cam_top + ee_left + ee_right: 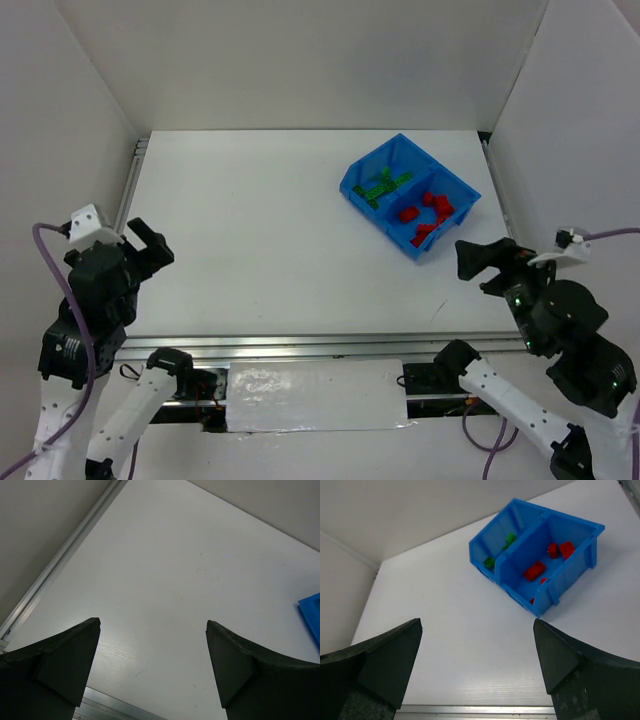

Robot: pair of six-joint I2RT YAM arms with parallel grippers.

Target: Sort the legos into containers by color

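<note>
We are looking at a bright blue plastic bin (362, 163) sitting on the flat white table (250, 230), in the upper right part of the top view. A wall down the middle is splitting the bin into two boxes that are sitting side by side.

The upper-left box (395, 157) is holding the little green plastic bricks (382, 186). They are lying close together in a small pile. The lower-right box (462, 192) is holding the little red plastic bricks (425, 210). They are lying spread out over its floor. We are seeing no brick out on the table.

The bin is sitting crooked to the table edges. In the top view its long side is running from the upper left down to the lower right, and one corner is pointing at the bottom of the picture.

In the right wrist view the bin (575, 562) is showing in the upper right, with green bricks (490, 561) in the left box and red bricks (534, 571) in the right box. In the left wrist view only a blue bit of the bin (312, 612) is peeking in at the right edge.

The left gripper (148, 243) is hanging at the left edge of the top view, far from the bin. Its jaws (152, 625) are standing wide apart and holding nothing. The right gripper (472, 265) is hanging near the bin, just to the right of its lowest corner and not touching it. Its jaws (477, 622) are also standing wide apart and holding nothing.
</note>
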